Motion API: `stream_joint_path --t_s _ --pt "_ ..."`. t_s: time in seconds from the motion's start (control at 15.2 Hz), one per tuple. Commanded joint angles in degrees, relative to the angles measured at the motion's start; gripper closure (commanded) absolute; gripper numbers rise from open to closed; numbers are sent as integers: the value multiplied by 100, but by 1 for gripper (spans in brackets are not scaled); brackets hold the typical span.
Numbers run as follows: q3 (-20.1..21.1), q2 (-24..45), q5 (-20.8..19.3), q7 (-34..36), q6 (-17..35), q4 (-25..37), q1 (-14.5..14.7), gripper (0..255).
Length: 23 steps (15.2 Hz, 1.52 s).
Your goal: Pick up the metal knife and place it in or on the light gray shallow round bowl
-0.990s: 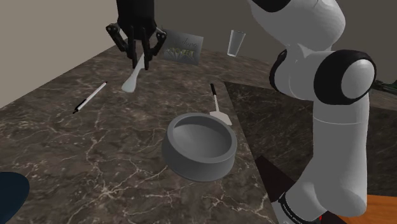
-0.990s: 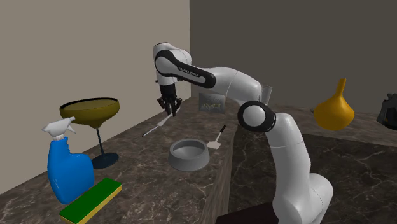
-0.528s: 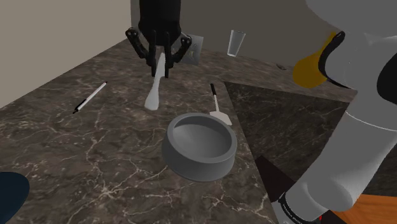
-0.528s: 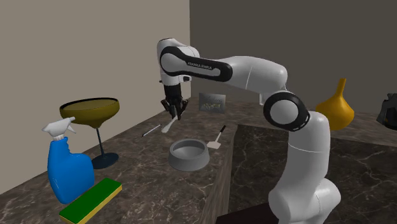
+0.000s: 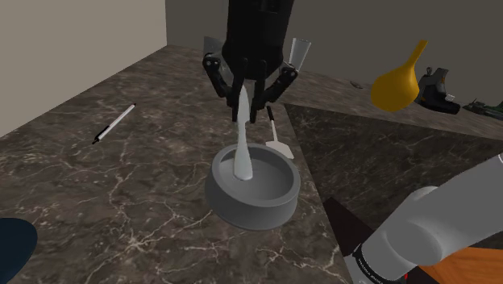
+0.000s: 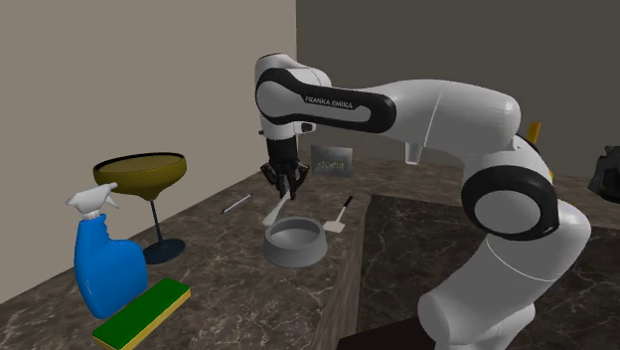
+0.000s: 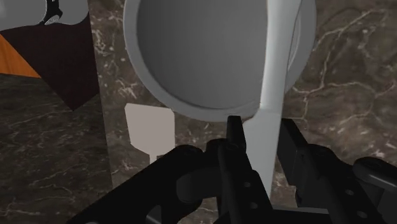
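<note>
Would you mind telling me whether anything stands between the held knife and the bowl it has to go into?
Nothing visible does. The gripper is shut on the white knife, which hangs down right over the open mouth of the grey bowl. The white spatula lies beside the bowl, off that path.

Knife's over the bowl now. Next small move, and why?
Probably ease straight down a little, then open. The end effector clasps the pale knife by one end; it hangs nearly upright, lower end over the hollow of the grey bowl. Whether it touches bottom can't be told; lowering first should keep it from tipping out.
</note>
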Motion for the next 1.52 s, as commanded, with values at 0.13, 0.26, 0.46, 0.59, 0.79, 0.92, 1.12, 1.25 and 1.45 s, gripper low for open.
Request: stream_joint_path --t_s 0.13,0.26,0.46,0.59,0.79,0.92,1.12,1.25,1.45 --pt "-406 -971 550 -197 -131 -669 258 255" --pt "-424 -1048 587 -220 20 -890 292 255" --pt "-435 -1154 641 -253 243 -1207 332 255" --pt "-436 -1216 675 -271 390 -1410 357 255" --pt "-429 -1298 724 -293 610 -1703 392 255" --pt "-418 -1346 755 -306 756 -1891 414 255" --pt "-400 -1397 792 -318 938 -2117 440 255" --pt "-400 -1397 792 -318 938 -2117 440 255" --pt "-401 -1396 792 -317 938 -2117 441 255"
